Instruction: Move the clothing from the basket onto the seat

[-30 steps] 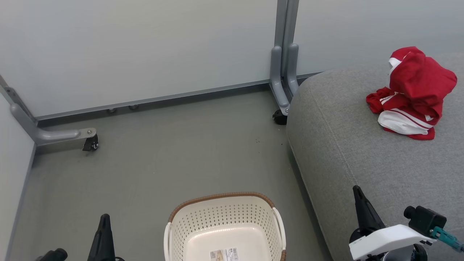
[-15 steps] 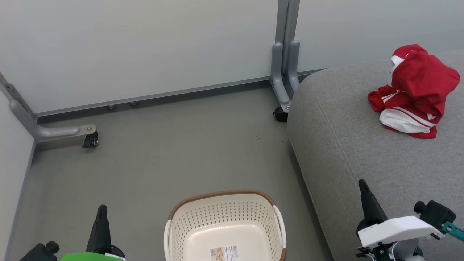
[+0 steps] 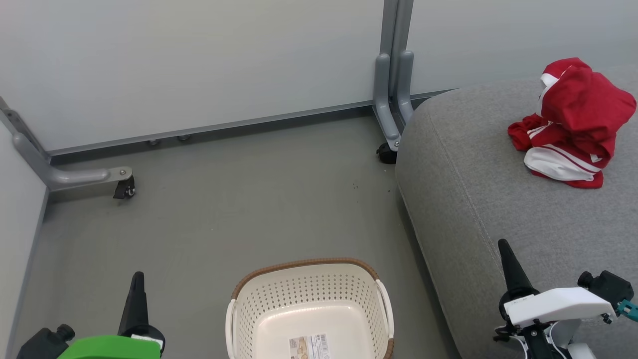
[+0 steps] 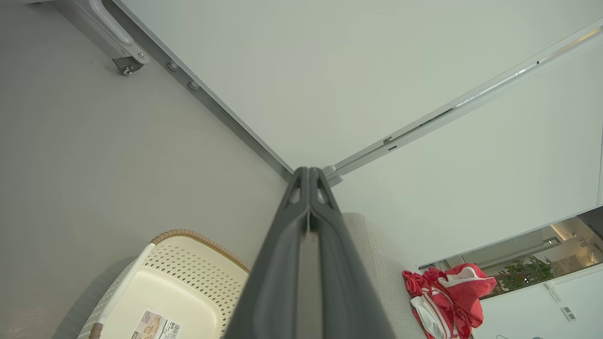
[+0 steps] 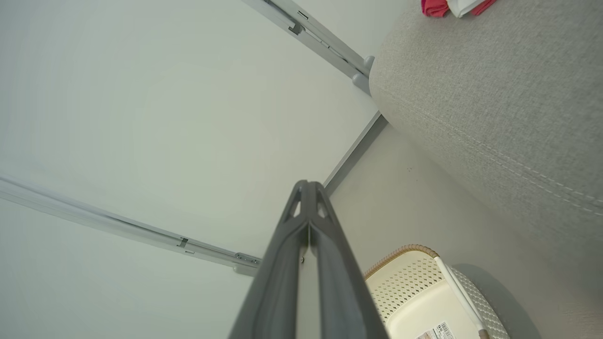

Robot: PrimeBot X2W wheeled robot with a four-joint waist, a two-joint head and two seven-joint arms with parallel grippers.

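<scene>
The red clothing [image 3: 573, 124] with white stripes lies bunched on the grey seat [image 3: 498, 199] at the right; it also shows as a heap [image 4: 447, 296] in the left wrist view. The cream basket [image 3: 309, 309] with its brown rim stands on the floor at bottom centre, holding nothing but a paper label [image 3: 309, 346]. My left gripper [image 3: 137, 276] is shut, left of the basket, over the floor. My right gripper [image 3: 504, 244] is shut, over the seat's near part. Both pairs of fingers press together [image 4: 308, 172] [image 5: 306, 183] with nothing between them.
Grey partition walls stand behind, with a metal foot on a castor [image 3: 124, 189] at the left and a post foot with castor [image 3: 386, 152] by the seat's corner. Grey floor [image 3: 249, 199] lies between the basket and the walls.
The head camera has tilted a little, shifting the scene up. Both grippers have moved away from the bottom edge; more of the green and white forearms shows. Clothing and basket stay put.
</scene>
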